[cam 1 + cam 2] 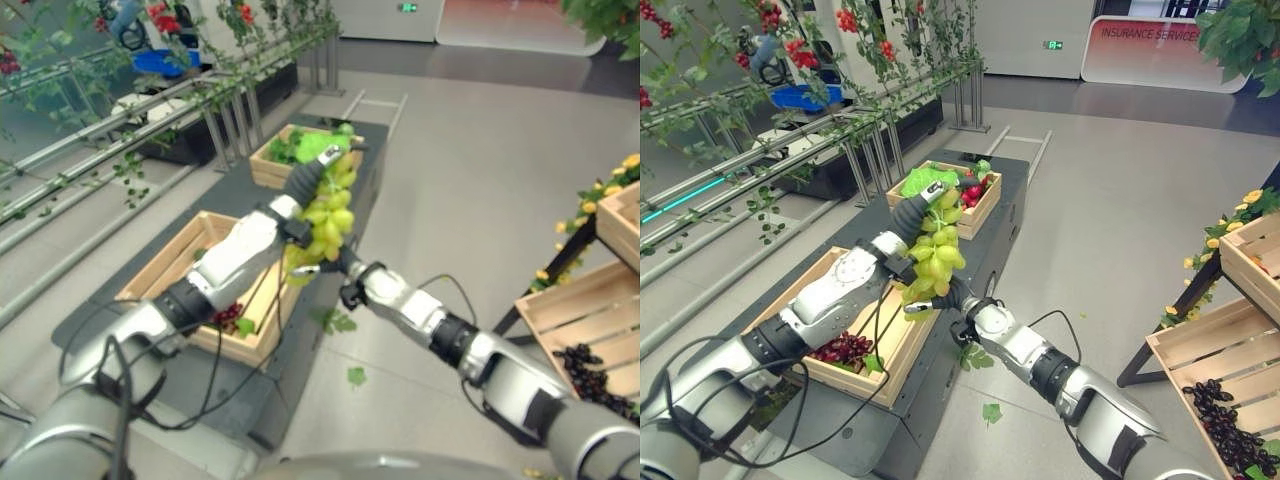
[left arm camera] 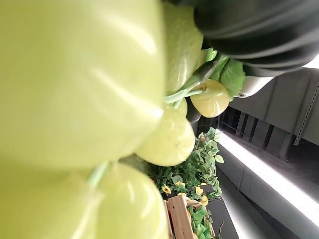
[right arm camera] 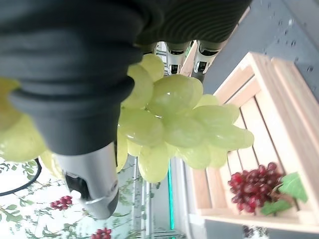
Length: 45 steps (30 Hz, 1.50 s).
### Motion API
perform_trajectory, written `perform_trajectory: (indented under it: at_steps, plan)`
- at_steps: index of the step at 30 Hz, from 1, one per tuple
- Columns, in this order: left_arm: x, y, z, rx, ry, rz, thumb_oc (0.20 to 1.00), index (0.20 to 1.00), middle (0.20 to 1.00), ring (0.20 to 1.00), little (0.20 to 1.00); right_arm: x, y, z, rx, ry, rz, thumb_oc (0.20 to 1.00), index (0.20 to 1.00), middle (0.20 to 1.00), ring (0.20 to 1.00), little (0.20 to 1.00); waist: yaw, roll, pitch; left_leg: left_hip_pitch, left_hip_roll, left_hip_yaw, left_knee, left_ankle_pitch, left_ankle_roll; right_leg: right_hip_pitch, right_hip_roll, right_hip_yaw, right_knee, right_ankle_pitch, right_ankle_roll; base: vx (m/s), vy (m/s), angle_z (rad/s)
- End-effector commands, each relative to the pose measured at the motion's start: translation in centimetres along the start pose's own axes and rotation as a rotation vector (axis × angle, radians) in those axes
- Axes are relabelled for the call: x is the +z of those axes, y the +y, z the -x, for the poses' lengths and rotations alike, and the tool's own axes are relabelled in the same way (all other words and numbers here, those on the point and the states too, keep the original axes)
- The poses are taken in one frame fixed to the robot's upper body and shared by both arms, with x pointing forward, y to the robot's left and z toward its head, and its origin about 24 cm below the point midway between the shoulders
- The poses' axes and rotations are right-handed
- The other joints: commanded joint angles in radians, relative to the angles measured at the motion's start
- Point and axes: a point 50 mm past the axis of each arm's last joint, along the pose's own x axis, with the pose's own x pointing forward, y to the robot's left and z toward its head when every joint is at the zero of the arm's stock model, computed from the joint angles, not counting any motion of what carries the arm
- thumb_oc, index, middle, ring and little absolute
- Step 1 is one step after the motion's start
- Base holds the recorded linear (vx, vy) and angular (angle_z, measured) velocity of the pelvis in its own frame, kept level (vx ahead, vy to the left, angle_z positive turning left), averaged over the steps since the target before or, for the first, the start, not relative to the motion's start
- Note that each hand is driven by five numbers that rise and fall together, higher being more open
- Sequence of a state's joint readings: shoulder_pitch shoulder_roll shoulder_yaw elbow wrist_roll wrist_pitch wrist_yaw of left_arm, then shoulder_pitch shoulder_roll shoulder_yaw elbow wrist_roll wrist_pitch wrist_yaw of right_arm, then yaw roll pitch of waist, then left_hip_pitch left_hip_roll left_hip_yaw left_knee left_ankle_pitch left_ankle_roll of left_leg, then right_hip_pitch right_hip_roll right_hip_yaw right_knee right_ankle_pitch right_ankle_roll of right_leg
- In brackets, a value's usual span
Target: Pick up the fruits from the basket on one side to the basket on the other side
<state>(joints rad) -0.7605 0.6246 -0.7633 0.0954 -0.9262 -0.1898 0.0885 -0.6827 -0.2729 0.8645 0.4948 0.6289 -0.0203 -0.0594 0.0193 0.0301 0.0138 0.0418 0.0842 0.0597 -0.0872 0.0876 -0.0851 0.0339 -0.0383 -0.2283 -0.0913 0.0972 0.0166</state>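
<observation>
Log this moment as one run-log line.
stage: handover over near crate | left robot hand: shut on green grapes | right robot hand: under bunch, grip unclear | red grapes: in near crate

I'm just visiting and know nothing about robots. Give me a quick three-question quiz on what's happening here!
1. True or false: the green grape bunch is lying in a crate.
2. What fruit lies in the near wooden crate?
A. bananas
B. red grapes
C. oranges
3. Fill in: the dark grapes lie in a crate on the robot's ____ side.

Key:
1. False. The left hand holds it up, with the right hand beneath it, its grip unclear.
2. B, the red grapes.
3. Right.
</observation>
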Motion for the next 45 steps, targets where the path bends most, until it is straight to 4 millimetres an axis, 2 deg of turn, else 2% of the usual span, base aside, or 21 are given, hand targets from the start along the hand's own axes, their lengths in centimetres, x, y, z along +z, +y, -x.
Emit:
perform_trajectory:
  at_steps: [1,4,5,6,8,19,38,39,41,45]
  plan:
    - [3.3,0.2,-1.2,-0.006,-0.145,-0.026,0.2,0.2,0.2,0.2,0.2,7.3,0.4,-1.5,0.052,-0.253,0.002,1.0,1.0,1.0,1.0,1.0,0.029,-0.048,-0.02,-0.004,-0.051,-0.023,0.0,-0.042,0.022,0.054,-0.016,-0.003,0.017,-0.082,0.084,0.0,0.0,0.0]
    - [3.0,0.4,-0.5,0.009,-0.146,-0.005,0.2,0.2,0.2,0.2,0.2,8.5,-0.1,-1.1,0.051,-0.307,-0.018,1.0,1.0,1.0,1.0,1.0,0.031,-0.05,-0.017,-0.001,-0.053,-0.029,0.0,-0.044,0.024,0.062,-0.02,-0.008,0.018,-0.085,0.083,0.01,0.007,0.03]
    - [2.8,0.6,-0.3,0.018,-0.143,-0.003,0.2,0.2,0.2,0.2,0.2,8.7,-0.1,-1.0,0.054,-0.316,-0.017,0.658,0.658,0.658,0.658,0.658,0.032,-0.051,-0.017,-0.001,-0.053,-0.031,0.0,-0.045,0.024,0.063,-0.02,-0.011,0.019,-0.086,0.083,0.02,0.008,0.07]
    - [2.7,0.8,-0.1,0.024,-0.141,0.0,0.2,0.2,0.2,0.2,0.2,8.7,-0.2,-1.0,0.052,-0.316,-0.019,0.548,0.548,0.548,0.548,0.548,0.032,-0.051,-0.017,0.0,-0.054,-0.032,0.0,-0.046,0.024,0.064,-0.021,-0.012,0.019,-0.087,0.083,0.01,0.004,0.06]
    - [2.5,0.8,0.0,0.033,-0.136,0.01,0.2,0.2,0.2,0.2,0.2,8.6,-0.3,-1.0,0.045,-0.315,-0.018,0.2,0.2,0.2,0.2,0.2,0.034,-0.05,-0.016,0.002,-0.054,-0.035,0.0,-0.047,0.024,0.066,-0.022,-0.016,0.019,-0.089,0.082,0.02,0.008,0.05]
    - [2.0,0.0,-0.2,0.027,-0.138,0.062,0.2,0.2,0.2,0.2,0.2,8.3,-0.6,-1.0,0.02,-0.299,0.015,0.2,0.2,0.2,0.2,0.2,0.037,-0.052,-0.008,0.012,-0.053,-0.045,0.0,-0.052,0.027,0.074,-0.022,-0.025,0.031,-0.1,0.079,0.01,-0.003,0.04]
    - [1.2,-0.4,-0.8,0.037,-0.119,0.083,0.2,0.2,0.2,0.2,0.2,7.8,-1.5,-1.0,-0.013,-0.272,0.018,0.2,0.2,0.2,0.2,0.2,0.016,-0.048,-0.024,0.039,-0.037,-0.026,0.001,-0.061,0.021,0.091,-0.016,-0.007,0.03,-0.112,0.075,0.0,-0.001,0.01]
    - [1.2,-0.4,-0.8,0.038,-0.12,0.088,0.219,0.219,0.219,0.219,0.219,7.7,-1.6,-0.9,-0.016,-0.27,0.015,0.2,0.2,0.2,0.2,0.2,0.016,-0.047,-0.026,0.038,-0.036,-0.026,0.001,-0.061,0.02,0.09,-0.016,-0.007,0.03,-0.112,0.074,-0.02,-0.01,-0.03]
    - [1.1,-0.4,-0.7,0.041,-0.12,0.096,1.0,1.0,1.0,1.0,1.0,7.6,-1.7,-0.8,-0.017,-0.269,0.012,0.2,0.2,0.2,0.2,0.2,0.015,-0.048,-0.027,0.04,-0.034,-0.025,0.001,-0.061,0.02,0.091,-0.015,-0.006,0.03,-0.112,0.074,-0.01,-0.008,-0.05]
    - [1.1,-0.2,-0.4,0.052,-0.126,0.089,1.0,1.0,1.0,1.0,1.0,7.5,-2.1,-0.6,-0.027,-0.27,0.012,0.2,0.2,0.2,0.2,0.2,0.013,-0.047,-0.029,0.043,-0.032,-0.025,0.001,-0.061,0.019,0.093,-0.014,-0.006,0.031,-0.113,0.072,-0.01,-0.003,-0.08]
